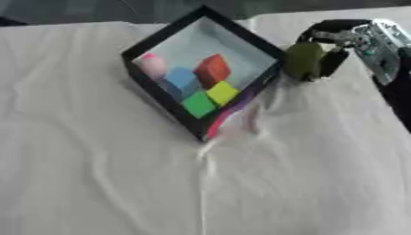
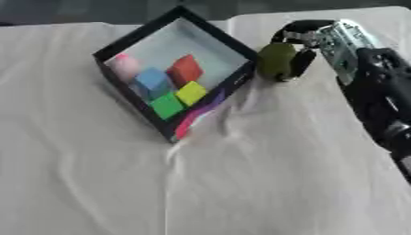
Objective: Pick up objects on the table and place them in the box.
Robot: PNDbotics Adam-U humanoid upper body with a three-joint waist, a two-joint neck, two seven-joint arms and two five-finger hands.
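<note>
The right hand (image 2: 301, 48) curls its fingers around an olive-green object (image 2: 277, 61), roughly as wide as tall, just beside the black box's (image 2: 128, 39) right corner.

The box (image 1: 157, 40) is black-walled with a pale floor, open at the top, turned so one corner points toward 6 o'clock, and it lies upper centre on the white-draped desk. Inside, crowded toward its near corner, are a pink ball (image 1: 151, 65) at 9 o'clock, a blue block (image 1: 181, 79), a red block (image 1: 213, 69) at 1 o'clock, a yellow block (image 1: 221, 92) and a green block (image 1: 198, 105) nearest 6 o'clock. An olive-green object (image 2: 277, 60), seemingly rounded, is just outside the box's 3 o'clock corner, with the fingers of the right hand (image 2: 307, 46) curled round it
</note>
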